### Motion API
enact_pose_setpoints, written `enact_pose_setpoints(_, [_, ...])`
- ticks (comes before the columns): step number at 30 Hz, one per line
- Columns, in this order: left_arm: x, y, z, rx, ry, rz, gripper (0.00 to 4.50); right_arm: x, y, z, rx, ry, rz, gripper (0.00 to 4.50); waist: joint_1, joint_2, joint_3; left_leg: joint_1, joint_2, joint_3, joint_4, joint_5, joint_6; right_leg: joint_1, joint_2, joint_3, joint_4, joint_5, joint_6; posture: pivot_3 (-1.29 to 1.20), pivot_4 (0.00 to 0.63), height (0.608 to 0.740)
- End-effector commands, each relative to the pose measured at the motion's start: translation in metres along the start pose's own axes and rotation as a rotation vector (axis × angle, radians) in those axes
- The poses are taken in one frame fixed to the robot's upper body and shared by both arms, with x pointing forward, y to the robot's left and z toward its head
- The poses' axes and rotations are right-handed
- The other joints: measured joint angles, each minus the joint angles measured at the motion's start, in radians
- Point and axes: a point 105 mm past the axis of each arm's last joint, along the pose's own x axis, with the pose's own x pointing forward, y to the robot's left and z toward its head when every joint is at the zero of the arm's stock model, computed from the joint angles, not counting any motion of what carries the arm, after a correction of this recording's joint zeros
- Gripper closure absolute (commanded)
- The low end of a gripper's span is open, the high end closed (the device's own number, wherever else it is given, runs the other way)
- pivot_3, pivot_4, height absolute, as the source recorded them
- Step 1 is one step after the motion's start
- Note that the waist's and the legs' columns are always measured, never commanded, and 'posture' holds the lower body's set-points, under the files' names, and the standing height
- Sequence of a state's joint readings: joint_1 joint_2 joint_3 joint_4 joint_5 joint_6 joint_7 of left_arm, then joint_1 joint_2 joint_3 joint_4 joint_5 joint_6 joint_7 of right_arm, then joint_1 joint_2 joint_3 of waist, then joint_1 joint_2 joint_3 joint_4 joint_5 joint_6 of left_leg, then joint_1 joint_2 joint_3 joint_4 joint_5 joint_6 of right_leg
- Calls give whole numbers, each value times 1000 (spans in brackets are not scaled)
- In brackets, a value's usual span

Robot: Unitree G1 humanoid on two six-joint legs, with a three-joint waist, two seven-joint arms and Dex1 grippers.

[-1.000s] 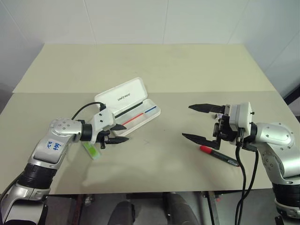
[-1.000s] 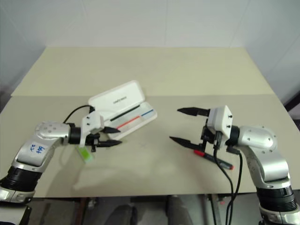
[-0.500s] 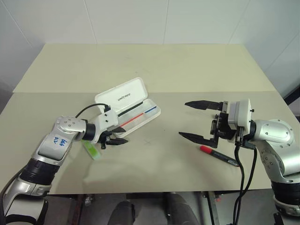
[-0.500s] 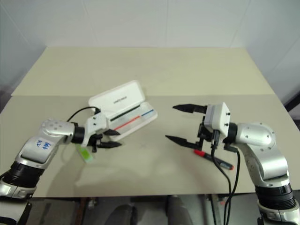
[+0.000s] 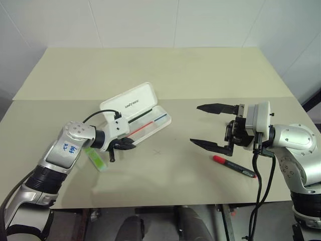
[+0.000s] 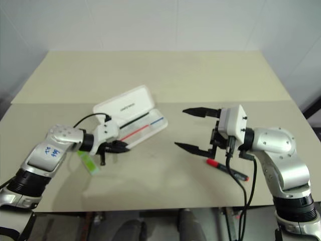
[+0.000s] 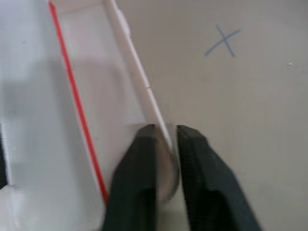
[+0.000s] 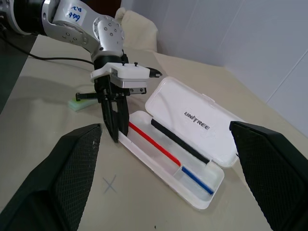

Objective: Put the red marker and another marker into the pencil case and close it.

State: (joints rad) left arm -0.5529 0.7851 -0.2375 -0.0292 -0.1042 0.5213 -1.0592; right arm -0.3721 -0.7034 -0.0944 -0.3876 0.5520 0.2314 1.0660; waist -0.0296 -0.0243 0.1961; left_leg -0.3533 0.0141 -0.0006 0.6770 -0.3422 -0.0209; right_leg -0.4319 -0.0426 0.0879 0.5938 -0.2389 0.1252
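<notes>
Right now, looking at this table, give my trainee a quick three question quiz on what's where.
1. True or false: the pencil case lies open.
2. What has the left gripper shut on? A) green highlighter B) the case's front wall C) nothing
3. Which marker lies on the table near the open right gripper?

Key: 1 true. 2 B. 3 the red marker.

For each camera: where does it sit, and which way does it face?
Eye views: on the head, looking down over the table and both arms.
Left wrist view: along the left end effector, shut on the case rim.
Right wrist view: between open right end effector fingers, across at the left arm.
Shared: the case.
</notes>
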Motion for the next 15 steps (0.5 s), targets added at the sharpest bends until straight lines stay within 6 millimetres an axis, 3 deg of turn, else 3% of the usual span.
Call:
enact_pose_setpoints(1, [9,-6,-12,50,55,-20,4490,0,-1,15,-53,-23,9,0,3,0,0,0,0,0,0,0,0,0,0,0,0,0,0,0,150,740])
enact_pose_setpoints(3, [10,-5,-14,126,70,-19,4490,-1,-1,14,-52,-21,10,0,3,0,0,0,0,-1,3,0,0,1,0,-1,0,0,0,0,150,740])
enact_pose_setpoints(6, [13,-7,2,146,-39,-23,4490,-2,-1,11,-42,-12,13,0,3,0,0,1,-1,0,4,0,0,3,-1,0,0,0,0,0,150,740])
enact_pose_setpoints(9, [14,-17,16,161,-133,-75,4490,-5,-1,8,-28,-1,12,0,9,0,0,1,-2,-2,4,1,2,3,-2,0,1,0,1,0,150,740])
enact_pose_setpoints(15, [15,-37,22,206,-183,-172,4490,-8,-2,4,-14,13,9,0,9,0,0,-2,-2,-2,3,0,2,2,-2,-1,1,1,2,0,150,740])
